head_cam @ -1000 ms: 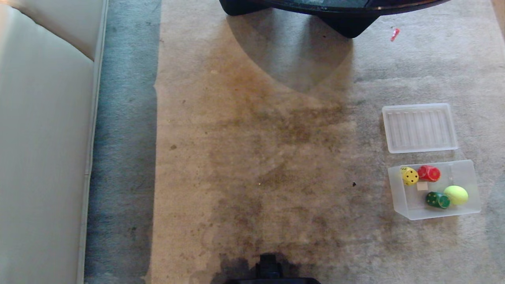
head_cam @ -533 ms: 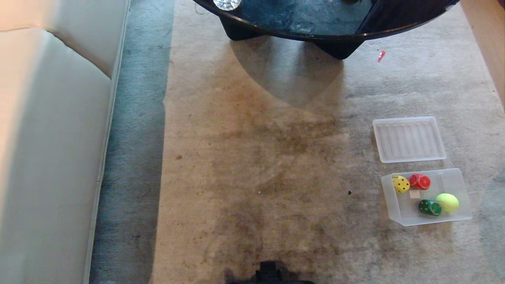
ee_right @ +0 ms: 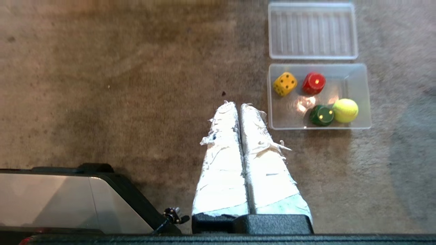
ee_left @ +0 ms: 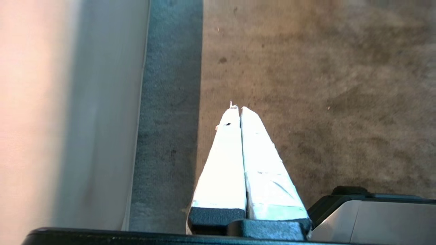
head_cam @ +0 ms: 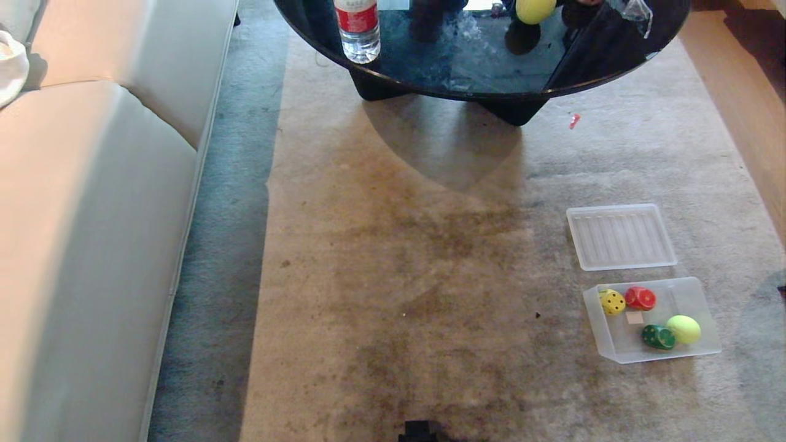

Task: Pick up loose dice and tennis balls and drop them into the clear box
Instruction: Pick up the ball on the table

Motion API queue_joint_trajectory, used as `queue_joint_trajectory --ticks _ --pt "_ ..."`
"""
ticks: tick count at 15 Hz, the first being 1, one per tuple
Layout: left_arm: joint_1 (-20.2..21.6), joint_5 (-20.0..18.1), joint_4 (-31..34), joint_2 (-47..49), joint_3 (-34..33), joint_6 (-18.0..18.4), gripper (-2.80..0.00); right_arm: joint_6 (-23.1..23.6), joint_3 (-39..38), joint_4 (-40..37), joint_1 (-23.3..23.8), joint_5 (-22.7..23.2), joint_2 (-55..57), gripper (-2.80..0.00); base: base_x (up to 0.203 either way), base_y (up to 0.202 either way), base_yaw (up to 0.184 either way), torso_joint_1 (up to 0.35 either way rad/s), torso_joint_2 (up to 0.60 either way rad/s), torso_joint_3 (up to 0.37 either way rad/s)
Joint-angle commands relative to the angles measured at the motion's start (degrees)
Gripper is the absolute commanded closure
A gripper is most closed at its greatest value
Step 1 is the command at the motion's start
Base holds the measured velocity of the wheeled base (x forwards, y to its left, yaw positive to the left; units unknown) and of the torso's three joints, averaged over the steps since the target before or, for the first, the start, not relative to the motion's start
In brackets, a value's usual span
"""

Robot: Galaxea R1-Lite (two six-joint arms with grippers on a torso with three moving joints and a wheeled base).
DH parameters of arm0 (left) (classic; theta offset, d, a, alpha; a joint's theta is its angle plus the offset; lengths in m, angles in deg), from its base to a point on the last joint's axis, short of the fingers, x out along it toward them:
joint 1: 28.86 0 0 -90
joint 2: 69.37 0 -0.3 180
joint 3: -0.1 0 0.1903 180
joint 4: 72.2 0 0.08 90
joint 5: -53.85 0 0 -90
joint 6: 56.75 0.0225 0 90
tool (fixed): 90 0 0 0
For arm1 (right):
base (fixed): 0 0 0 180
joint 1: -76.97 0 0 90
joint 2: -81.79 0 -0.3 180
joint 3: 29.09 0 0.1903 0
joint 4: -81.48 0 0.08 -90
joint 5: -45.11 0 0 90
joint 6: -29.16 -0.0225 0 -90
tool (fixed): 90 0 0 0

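With both grippers, left gripper [ee_left: 237,108] and right gripper [ee_right: 237,103], pressed together and empty, the fuzzy yellow-green tennis ball [head_cam: 535,9] at one o'clock on the round black glass bench [head_cam: 466,61] could roll off if nudged before a gripper spreads around it.

no text is legible; the bottle [head_cam: 357,27] label is unreadable.
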Motion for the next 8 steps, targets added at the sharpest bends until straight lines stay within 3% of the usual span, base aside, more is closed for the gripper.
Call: queue_joint_trajectory --ticks 1,8 --pt "0.0 0.04 0.0 0.0 0.0 -0.03 0.0 0.05 -0.09 -0.03 -0.06 0.04 0.1 0.0 0.0 0.0 0.0 0.002 0.0 0.203" --pt "0.0 0.04 0.0 0.0 0.0 -0.03 0.0 0.05 -0.09 0.06 -0.06 -0.02 0.1 0.0 0.0 0.0 0.0 0.003 0.0 0.201"
